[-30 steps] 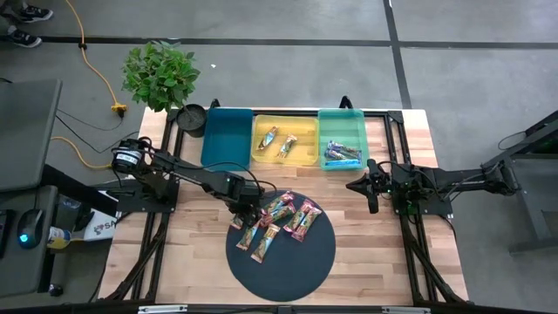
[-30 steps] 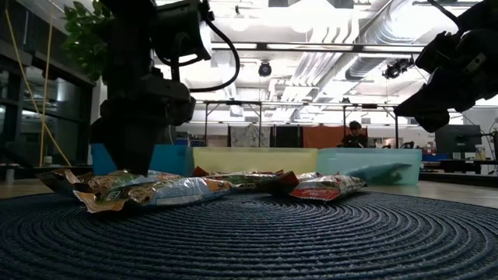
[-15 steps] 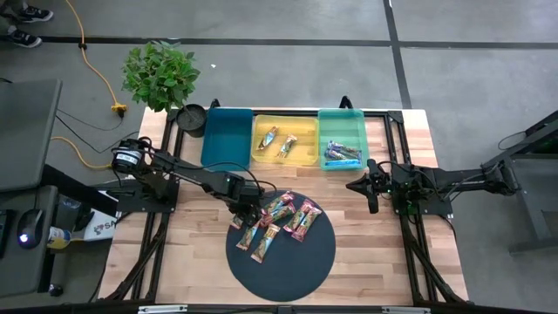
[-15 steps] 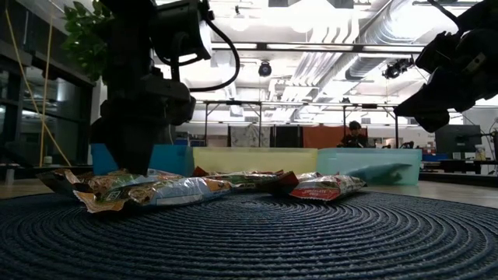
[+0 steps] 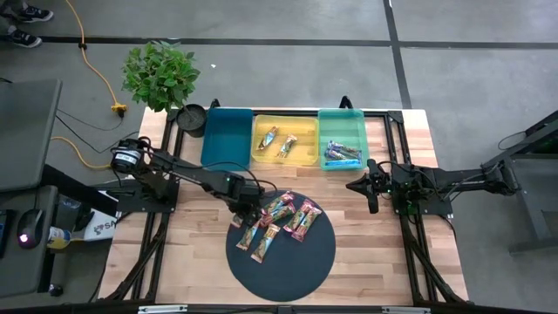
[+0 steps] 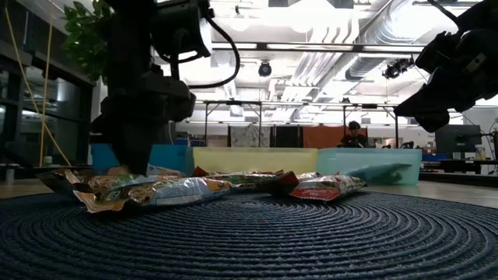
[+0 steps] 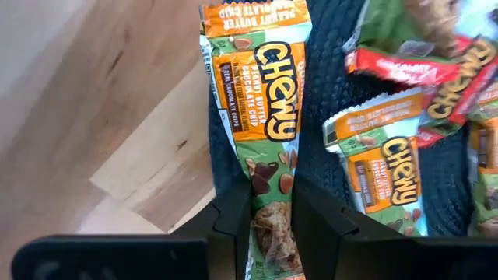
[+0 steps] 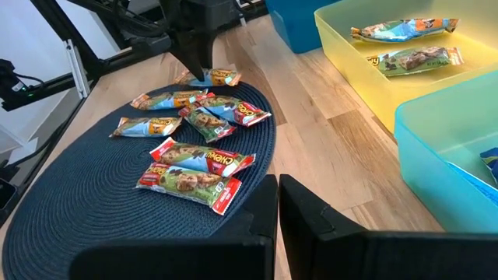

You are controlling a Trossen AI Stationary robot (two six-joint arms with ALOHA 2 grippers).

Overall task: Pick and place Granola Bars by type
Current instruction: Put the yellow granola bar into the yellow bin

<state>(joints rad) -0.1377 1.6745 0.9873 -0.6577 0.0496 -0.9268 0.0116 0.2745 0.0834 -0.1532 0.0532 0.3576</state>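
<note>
Left gripper (image 7: pixel 271 210) has just closed on an orange bar (image 7: pixel 261 117) at the mat (image 5: pixel 296 262) edge; lift comes next; right gripper (image 8: pixel 278 204) waits, pressed together

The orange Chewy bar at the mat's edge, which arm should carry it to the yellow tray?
The left arm. Its left gripper is already pinched on the orange Chewy bar. The right gripper hangs shut beside the mat, holding nothing.

Grey concrete floor (image 5: pixel 288 70) (potted plant (image 5: pixel 159 75) nearby), bright ceiling lights (image 6: pixel 311 47) overhead.
</note>
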